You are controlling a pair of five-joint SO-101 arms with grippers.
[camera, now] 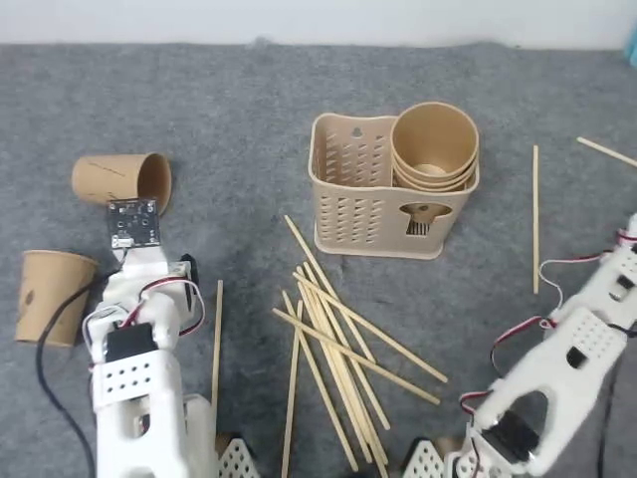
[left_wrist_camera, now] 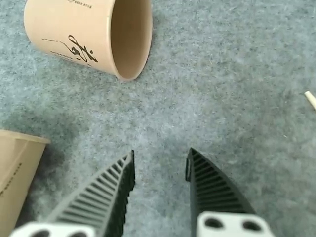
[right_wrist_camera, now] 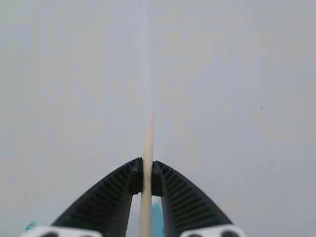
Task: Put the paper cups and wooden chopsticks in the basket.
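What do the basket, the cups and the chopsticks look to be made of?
Basket: probably moulded plastic. It is beige and smooth, with regular rows of slots in the walls.
Cups: paper. They are tan and matte, with thin walls and dark printed marks.
Chopsticks: bare wood, or possibly bamboo. They are pale, thin and straight, with no visible gloss.

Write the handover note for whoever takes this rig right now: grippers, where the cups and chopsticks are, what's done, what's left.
Left gripper: open, empty, over the grey mat to the right of the two loose cups.
Right gripper: shut on the held chopstick, not yet at the basket.
Done: the stacked cups sit in one end of the basket.
Left: the cup on its side and the second cup beside the left arm. Also the chopstick pile in front of the basket, the lone chopstick by the left arm, and two outlying chopsticks on the basket's other side.
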